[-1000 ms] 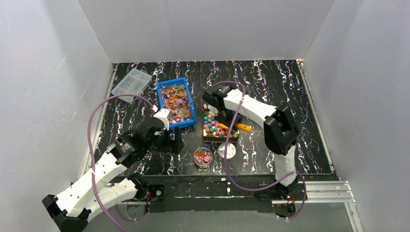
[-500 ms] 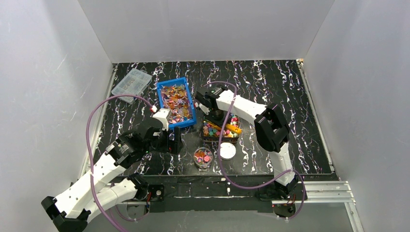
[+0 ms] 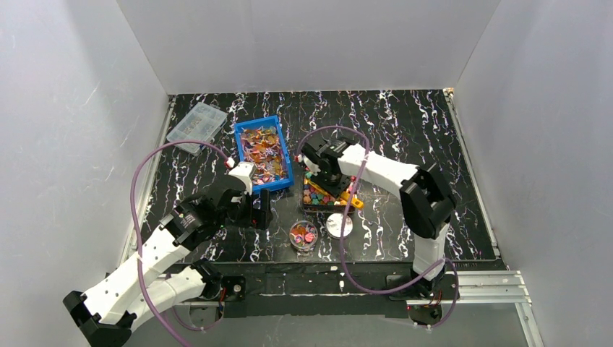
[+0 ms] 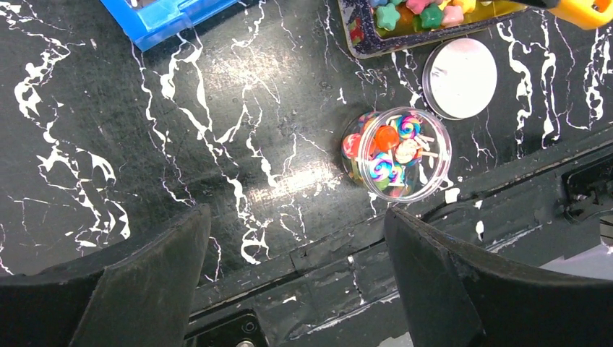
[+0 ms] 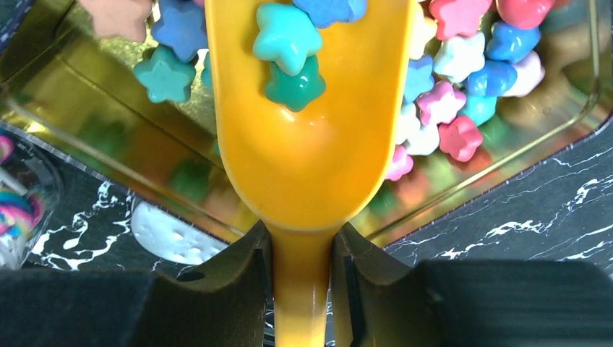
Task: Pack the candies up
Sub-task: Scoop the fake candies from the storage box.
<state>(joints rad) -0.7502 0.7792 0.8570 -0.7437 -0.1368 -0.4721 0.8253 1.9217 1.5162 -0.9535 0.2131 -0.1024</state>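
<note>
Right end effector is clamped on the orange scoop, candies sitting in it; left end effector spread wide apart.

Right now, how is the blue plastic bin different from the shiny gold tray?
The blue plastic bin holds small lollipops in mixed colours; the shiny gold tray holds pastel star-shaped candies. The right gripper holds an orange plastic scoop over the tray; nothing reaches into the bin. Both are open rectangles on the black marbled table.
</note>
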